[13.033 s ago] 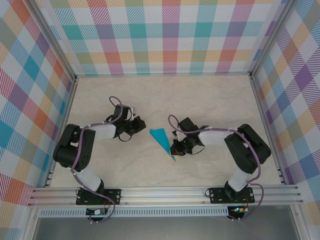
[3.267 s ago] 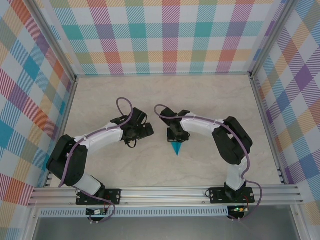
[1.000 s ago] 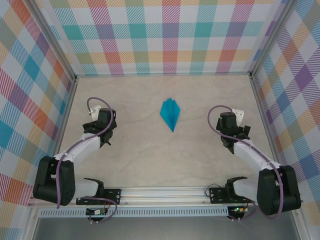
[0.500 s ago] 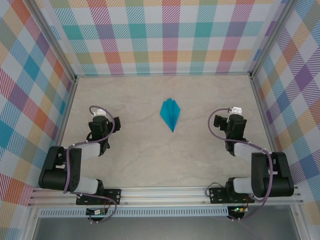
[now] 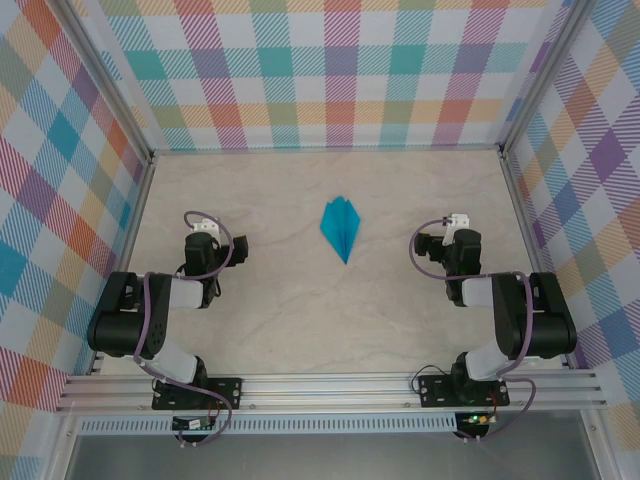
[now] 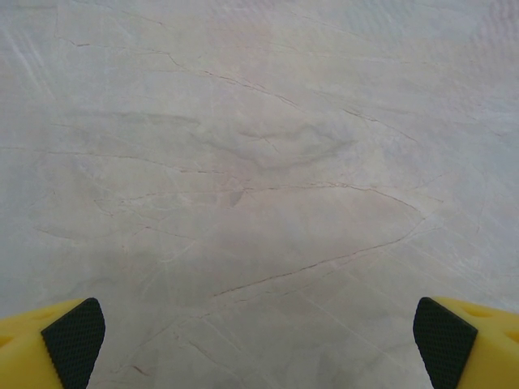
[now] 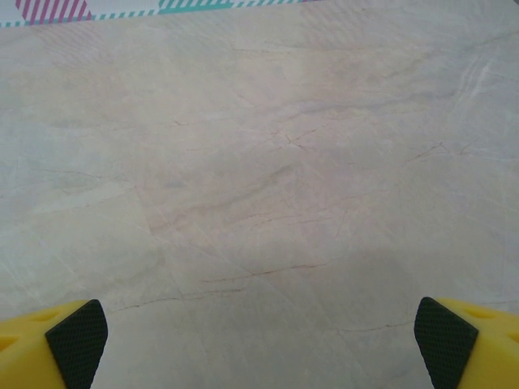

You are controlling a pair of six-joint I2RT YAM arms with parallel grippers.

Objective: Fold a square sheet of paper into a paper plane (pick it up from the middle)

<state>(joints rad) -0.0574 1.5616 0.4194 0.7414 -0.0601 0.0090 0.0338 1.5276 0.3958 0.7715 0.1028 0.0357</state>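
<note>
Locate the paper plane [image 5: 340, 227] near the middle of the bench [image 5: 260, 320]. It lies flat as a teal-blue dart with layered creases. Its pointed tip faces the near edge and its wider end faces the far wall. Nothing touches it.

Note the position of the arms in the top view. Each arm is folded close to its own side of the bench, the left one left of the plane and the right one right of it. Both are well apart from the plane, which lies between them.

Check the left tool [image 6: 259, 334] in the left wrist view. Its yellow fingers with black pads [image 6: 75, 331] sit at the two lower corners of that view, so the jaws stand wide. Between them you see bare marbled bench surface, and the tool holds nothing.

Check the right tool [image 7: 261, 334] in the right wrist view. Its pads [image 7: 444, 332] also sit at the two lower corners, so the jaws stand wide with bare bench between them. A strip of the checked wall [image 7: 105, 8] shows along the top edge.
</note>
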